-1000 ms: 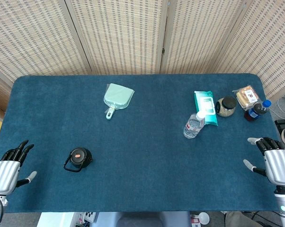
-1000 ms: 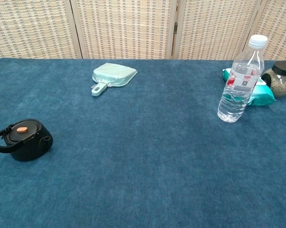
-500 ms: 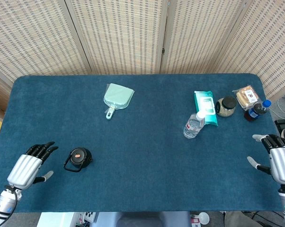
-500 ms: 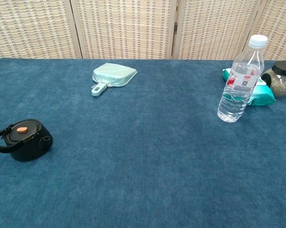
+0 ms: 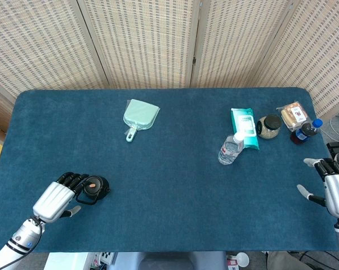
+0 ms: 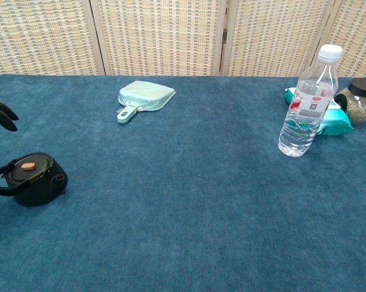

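Since the earlier frames the left hand (image 5: 58, 198) has travelled in from the table's near left corner to the black kettle (image 5: 94, 186), while the right hand (image 5: 334, 188) has drifted slightly outward at the right edge. Left fingers (image 5: 74, 180) now reach over the kettle's looped handle side, spread and holding nothing; in the chest view only dark fingertips (image 6: 0, 114) show at the left border, above the kettle (image 6: 31, 178). The right hand is also open and empty, fingers apart, off the blue table (image 5: 175, 208). The kettle sits upright near the front left of the table, well apart from the mint dustpan (image 5: 139, 117) and the water bottle (image 5: 231, 148).

Judging from this, the main risk is a glancing contact: the fingertips come in from the side and may push the light kettle along the cloth or tip it instead of closing round it. The thin handle could slip between the spread fingers, giving a partial hold that lets the kettle swing or drop when lifted. The lid with the orange knob (image 6: 28, 165) may also shift if pressed
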{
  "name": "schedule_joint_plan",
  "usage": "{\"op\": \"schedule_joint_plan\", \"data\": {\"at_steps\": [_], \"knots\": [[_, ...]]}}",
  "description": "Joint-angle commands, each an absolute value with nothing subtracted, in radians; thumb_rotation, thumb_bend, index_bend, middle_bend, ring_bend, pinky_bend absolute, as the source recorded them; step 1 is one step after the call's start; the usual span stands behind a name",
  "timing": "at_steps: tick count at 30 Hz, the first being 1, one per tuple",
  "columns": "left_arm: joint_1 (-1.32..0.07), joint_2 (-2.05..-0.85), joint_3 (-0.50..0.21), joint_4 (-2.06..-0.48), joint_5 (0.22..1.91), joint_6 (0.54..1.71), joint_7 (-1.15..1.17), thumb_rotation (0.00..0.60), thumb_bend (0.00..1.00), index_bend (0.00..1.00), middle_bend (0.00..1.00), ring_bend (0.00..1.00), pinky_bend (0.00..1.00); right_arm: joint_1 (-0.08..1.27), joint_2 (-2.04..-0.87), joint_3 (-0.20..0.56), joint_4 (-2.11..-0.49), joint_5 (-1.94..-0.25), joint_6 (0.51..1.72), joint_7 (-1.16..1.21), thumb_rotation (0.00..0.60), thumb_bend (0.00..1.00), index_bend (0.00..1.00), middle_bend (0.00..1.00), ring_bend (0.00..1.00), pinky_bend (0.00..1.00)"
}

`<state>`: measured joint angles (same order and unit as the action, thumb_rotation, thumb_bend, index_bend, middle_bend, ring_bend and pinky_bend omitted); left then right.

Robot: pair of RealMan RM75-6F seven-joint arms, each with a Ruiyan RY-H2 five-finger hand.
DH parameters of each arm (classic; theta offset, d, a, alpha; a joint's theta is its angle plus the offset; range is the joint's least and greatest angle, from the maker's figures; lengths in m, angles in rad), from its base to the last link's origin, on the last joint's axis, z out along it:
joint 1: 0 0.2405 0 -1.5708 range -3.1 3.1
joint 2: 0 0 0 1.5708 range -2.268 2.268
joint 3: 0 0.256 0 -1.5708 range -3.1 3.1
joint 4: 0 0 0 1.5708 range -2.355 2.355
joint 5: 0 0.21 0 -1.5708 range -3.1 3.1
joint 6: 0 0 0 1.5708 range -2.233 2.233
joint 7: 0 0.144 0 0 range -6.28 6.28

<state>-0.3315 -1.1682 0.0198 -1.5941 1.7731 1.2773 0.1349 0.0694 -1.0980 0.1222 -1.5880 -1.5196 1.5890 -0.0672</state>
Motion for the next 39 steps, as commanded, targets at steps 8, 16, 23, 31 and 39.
{"op": "schedule_joint_plan", "data": {"at_steps": [8, 16, 23, 31, 39], "knots": [[-0.389, -1.210, 0.016, -1.576, 1.732, 1.179, 0.187, 0.600, 0.18, 0.20, 0.17, 0.19, 0.16, 0.056, -1.098, 0.118, -1.577, -1.515, 1.602, -0.053, 0.600, 0.13, 0.32, 0.40, 0.28, 0.33], [-0.418, -1.234, 0.011, -1.551, 1.696, 1.139, 0.200, 0.600, 0.17, 0.20, 0.17, 0.19, 0.16, 0.047, -1.098, 0.117, -1.571, -1.509, 1.605, -0.045, 0.600, 0.13, 0.32, 0.40, 0.28, 0.33], [-0.438, -1.245, 0.008, -1.525, 1.659, 1.109, 0.214, 0.600, 0.18, 0.19, 0.17, 0.19, 0.16, 0.042, -1.099, 0.116, -1.565, -1.509, 1.610, -0.038, 0.600, 0.13, 0.32, 0.40, 0.28, 0.33], [-0.459, -1.251, -0.009, -1.493, 1.609, 1.083, 0.208, 0.600, 0.18, 0.19, 0.17, 0.19, 0.16, 0.042, -1.103, 0.118, -1.561, -1.504, 1.606, -0.036, 0.600, 0.13, 0.32, 0.40, 0.28, 0.33], [-0.475, -1.248, -0.017, -1.486, 1.583, 1.078, 0.211, 0.600, 0.17, 0.19, 0.17, 0.19, 0.16, 0.037, -1.106, 0.118, -1.553, -1.502, 1.610, -0.029, 0.600, 0.13, 0.32, 0.40, 0.28, 0.33]]}}
